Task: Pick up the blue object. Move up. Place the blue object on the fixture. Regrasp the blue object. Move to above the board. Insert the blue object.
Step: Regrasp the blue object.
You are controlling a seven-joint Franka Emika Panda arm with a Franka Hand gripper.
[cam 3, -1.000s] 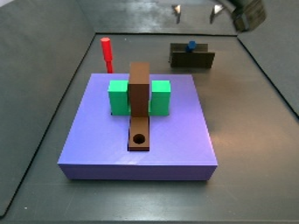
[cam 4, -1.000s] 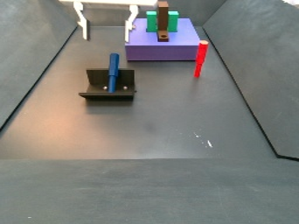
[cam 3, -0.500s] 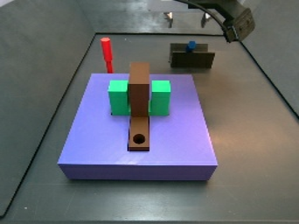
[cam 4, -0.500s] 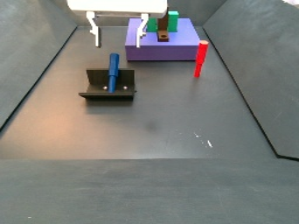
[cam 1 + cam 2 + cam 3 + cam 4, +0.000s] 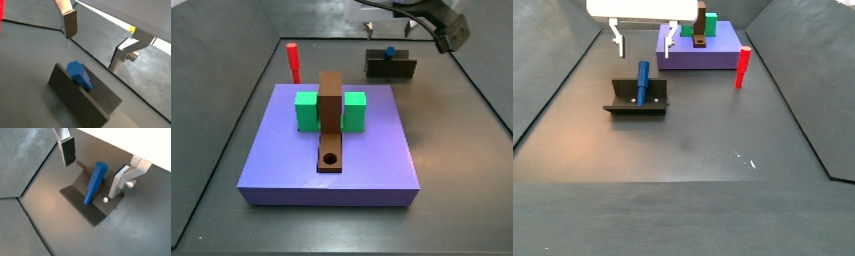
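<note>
The blue object [image 5: 643, 83] lies leaning in the recess of the fixture [image 5: 635, 106] on the dark floor; it also shows in a side view [image 5: 389, 52] on the fixture [image 5: 392, 68]. My gripper [image 5: 644, 42] is open and empty, hovering above them, apart from both; in a side view it [image 5: 389, 26] hangs just over the peg. In both wrist views the blue object [image 5: 95, 183] [image 5: 79, 74] lies below the spread jaws of the gripper [image 5: 93, 167] [image 5: 95, 40]. The board [image 5: 331, 120] with its hole [image 5: 330, 159] sits between two green blocks [image 5: 307, 110].
A red upright peg [image 5: 293, 62] stands on the floor beside the purple platform [image 5: 331, 175]; it shows in a side view [image 5: 742, 68] too. Dark walls [image 5: 553, 80] bound the floor.
The gripper has come down a little, still open. The blue object and the fixture have not moved.
</note>
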